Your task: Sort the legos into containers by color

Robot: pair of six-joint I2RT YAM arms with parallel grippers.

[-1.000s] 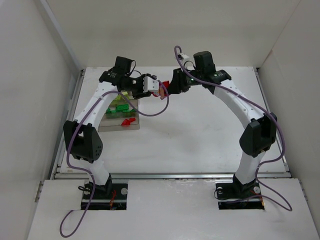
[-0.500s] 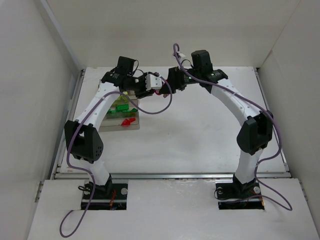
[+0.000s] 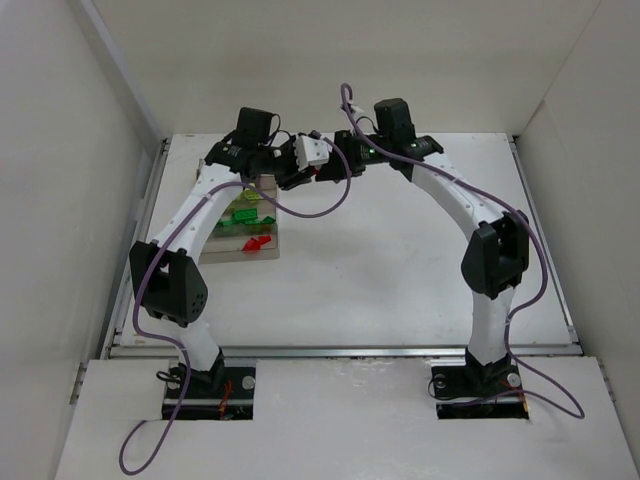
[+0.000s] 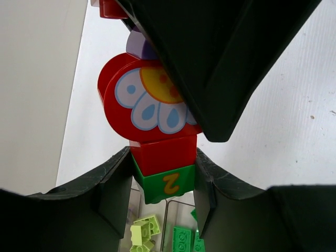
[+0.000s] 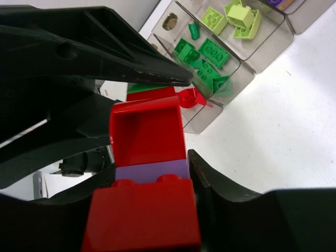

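From above, my left gripper (image 3: 306, 170) and my right gripper (image 3: 335, 165) meet nose to nose over the far end of the table (image 3: 400, 260), just beside the tray (image 3: 240, 258). A second ago we met in about the same place. Now both have moved only a little, and my right arm leans more to the left. The thing between us is mostly hidden here.

From my left wrist, I see the flower piece (image 4: 149, 100). It is a stack: a green brick with a 2 at the bottom, a red brick on it, then the round red flower. My left fingers (image 4: 113, 184) squeeze the green and red bricks tight. The right gripper covers the top of the stack. Lime bricks (image 4: 142, 233) and green bricks (image 4: 184, 239) lie in the tray below.

From my right wrist, my right fingers (image 5: 210, 184) hug the other end, a red brick and a purple one. They look closed on it. The tray sits behind, with a small red bit (image 5: 191, 97) in its own box.

I think we are still pulling. The stack is in one piece, so its colors cannot go in their boxes yet.
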